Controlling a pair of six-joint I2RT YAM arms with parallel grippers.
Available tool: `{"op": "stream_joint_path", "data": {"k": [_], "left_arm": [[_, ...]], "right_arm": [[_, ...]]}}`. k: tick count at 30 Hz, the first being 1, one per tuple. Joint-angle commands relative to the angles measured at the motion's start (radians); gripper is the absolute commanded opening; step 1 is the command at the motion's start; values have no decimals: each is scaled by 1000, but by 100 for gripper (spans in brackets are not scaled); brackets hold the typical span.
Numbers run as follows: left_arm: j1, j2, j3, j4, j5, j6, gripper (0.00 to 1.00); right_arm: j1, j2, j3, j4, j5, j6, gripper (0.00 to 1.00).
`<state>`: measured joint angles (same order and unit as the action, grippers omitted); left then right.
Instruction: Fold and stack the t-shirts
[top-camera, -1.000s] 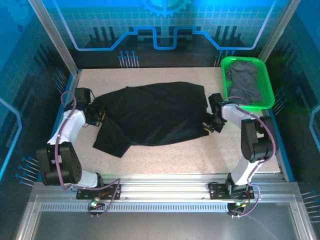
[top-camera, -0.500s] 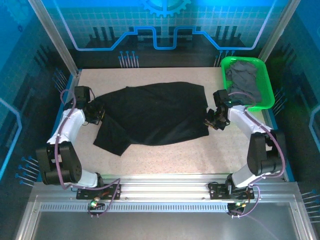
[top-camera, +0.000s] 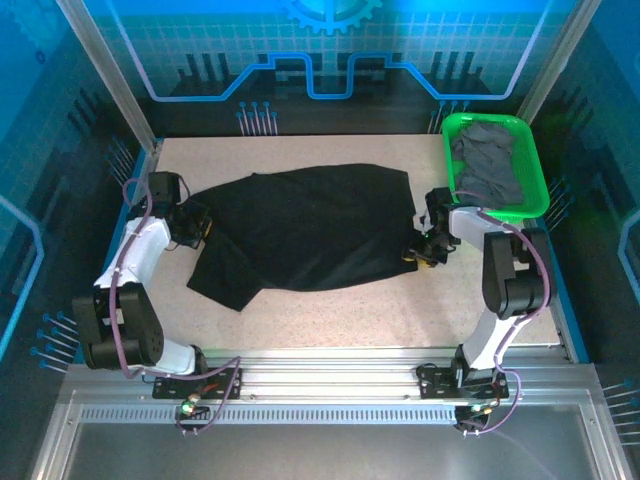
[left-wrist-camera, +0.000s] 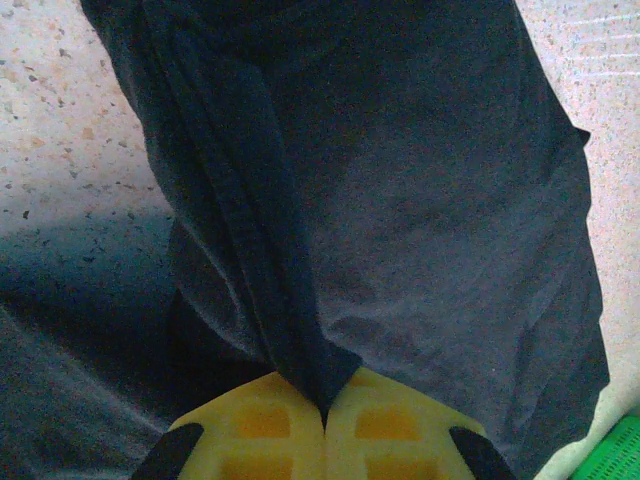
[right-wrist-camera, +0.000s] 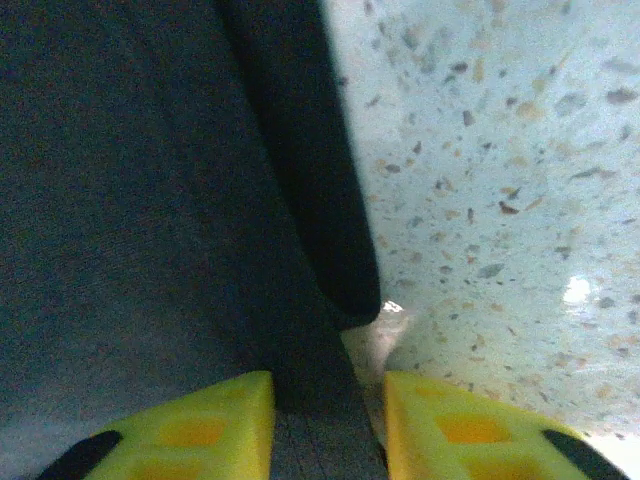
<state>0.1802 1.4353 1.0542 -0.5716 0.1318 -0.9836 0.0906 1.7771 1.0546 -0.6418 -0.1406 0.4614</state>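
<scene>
- The left gripper (left-wrist-camera: 323, 408) is closed. Its two yellow fingers (left-wrist-camera: 260, 425) press flat against each other, and a narrow fold of the black t-shirt (left-wrist-camera: 420, 230) is pinched in the seam between them.
- Straight ahead of those jaws the pinched fold runs away as a raised ridge of cloth. The rest of the shirt spreads out wide to one side of the ridge.
- On the other side of the ridge, past the cloth's edge, the speckled table (left-wrist-camera: 50, 110) shows bare.
- The right gripper (right-wrist-camera: 325, 385) stands partly open, its fingers apart with a strip of the black shirt lying in the gap between them.
- That strip lies up against the finger on the cloth side. A thin sliver of table shows between it and the finger on the bare-table side, so no clamp on the cloth is visible.
- Ahead of the right jaws the shirt's edge runs straight away from the gap, with dark cloth on one side of it and bare table on the other.
- From the overhead camera, the black shirt lies spread and rumpled on the table between the two grippers. The left jaws are at one end of it and the right jaws at the opposite near corner.
- The dark grey t-shirts (top-camera: 488, 165) lie heaped in the green basket (top-camera: 536, 190), just beyond the right jaws on their outer side and apart from the black shirt.
</scene>
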Motion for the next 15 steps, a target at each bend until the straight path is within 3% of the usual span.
{"op": "stream_joint_path", "data": {"k": [1,5,15], "left_arm": [[-5,2,6,5,34,33,0],[-5,1,7,4,34,34,0],[-5,1,3,4,29,40,0]], "right_arm": [[-10,16,-1,1,-37,-10,26],[-10,-24,8,-14,-25,7,14],[44,-146,68,-168,25,44,0]]}}
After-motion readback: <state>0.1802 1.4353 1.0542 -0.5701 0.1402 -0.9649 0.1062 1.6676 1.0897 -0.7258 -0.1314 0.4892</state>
